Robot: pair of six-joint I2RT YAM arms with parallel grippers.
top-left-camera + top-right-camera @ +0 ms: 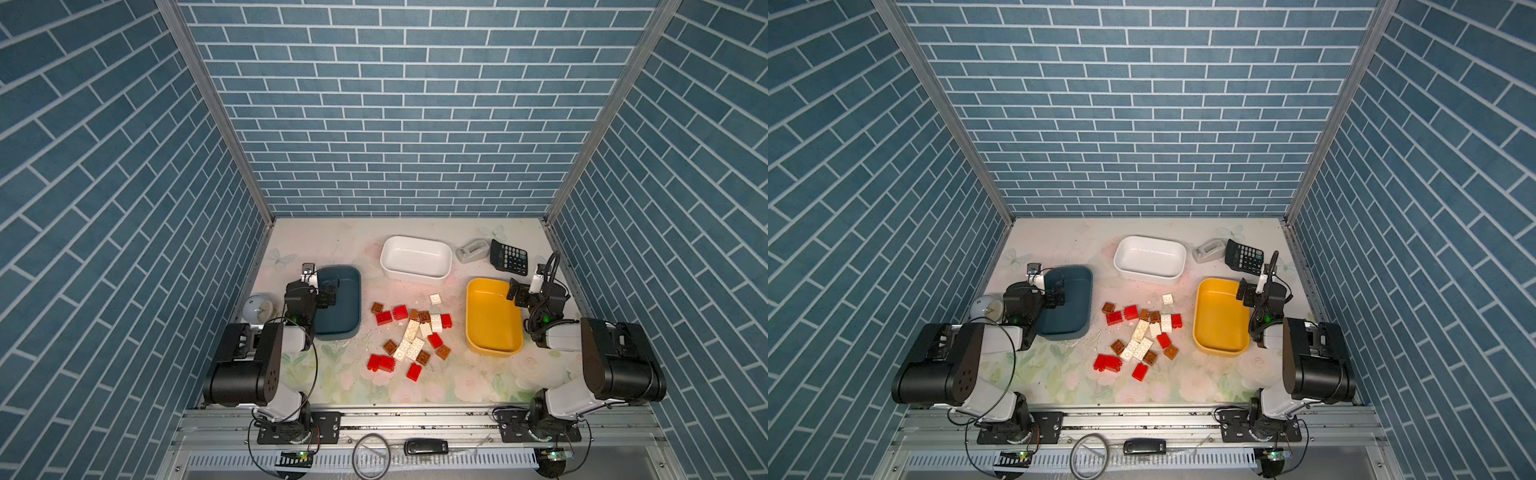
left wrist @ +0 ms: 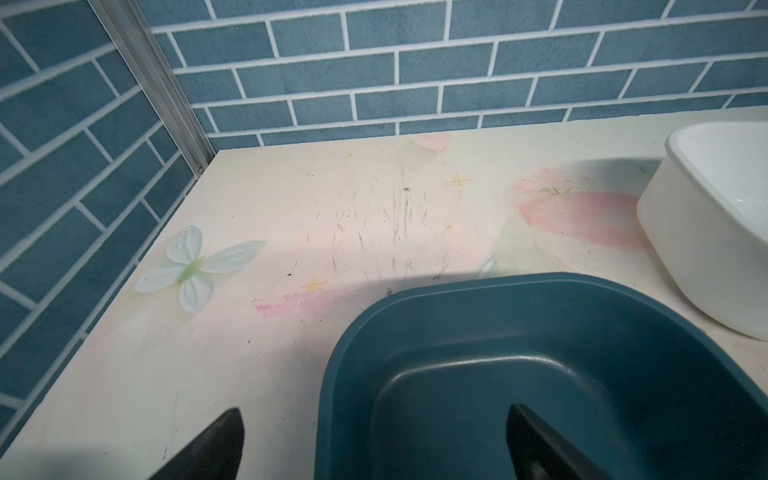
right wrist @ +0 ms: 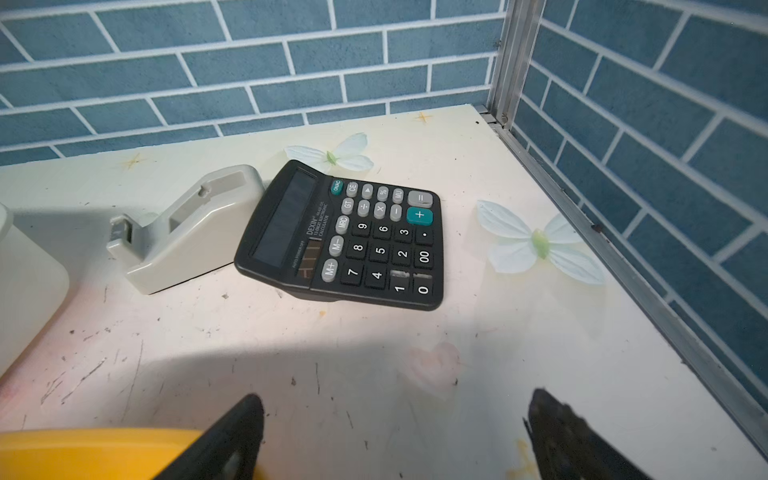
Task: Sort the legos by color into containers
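Scuffed floral tabletop (image 1: 332,245), studded legos (image 1: 412,331) between smooth rounded containers (image 1: 415,257), left end effector (image 2: 375,409) and right end effector (image 3: 397,395) spread apart

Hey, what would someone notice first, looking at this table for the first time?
A jumble of red, brown and white bricks lies in the middle of the table. Three tubs that look empty ring it: the blue tub left, the white tub behind, the yellow tub right. Both hands are open and empty, the left hand over the blue tub, the right hand at the yellow tub's far corner.
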